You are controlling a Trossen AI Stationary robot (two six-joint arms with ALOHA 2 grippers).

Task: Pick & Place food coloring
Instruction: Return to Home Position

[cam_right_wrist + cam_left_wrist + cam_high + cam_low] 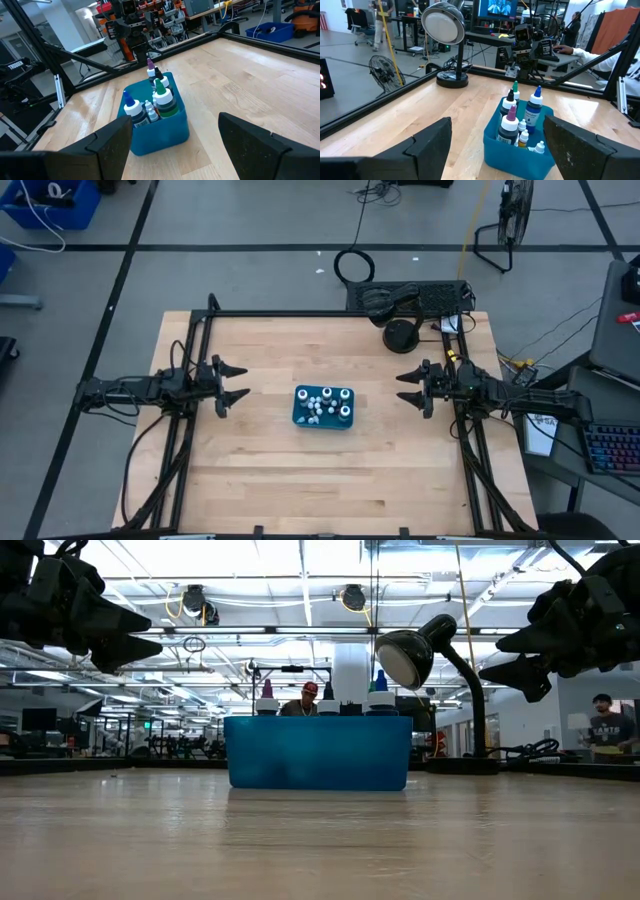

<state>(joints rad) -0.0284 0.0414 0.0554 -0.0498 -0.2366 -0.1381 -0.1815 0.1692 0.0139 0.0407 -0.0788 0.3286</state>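
A teal tray rests flat at the table's middle and holds the food coloring: several small and taller bottles standing upright, with white, purple, green and blue tips, also seen as food coloring. My left gripper hovers open at the table's left, fingers level and pointing at the tray. My right gripper hovers open at the table's right, likewise facing the tray. Both are well clear of the tray and above the tabletop.
A black desk lamp with a cable stands at the table's far right, behind the tray. A black frame rail runs along the far edge. People sit at desks beyond the table. Bare wood lies between each gripper and the tray.
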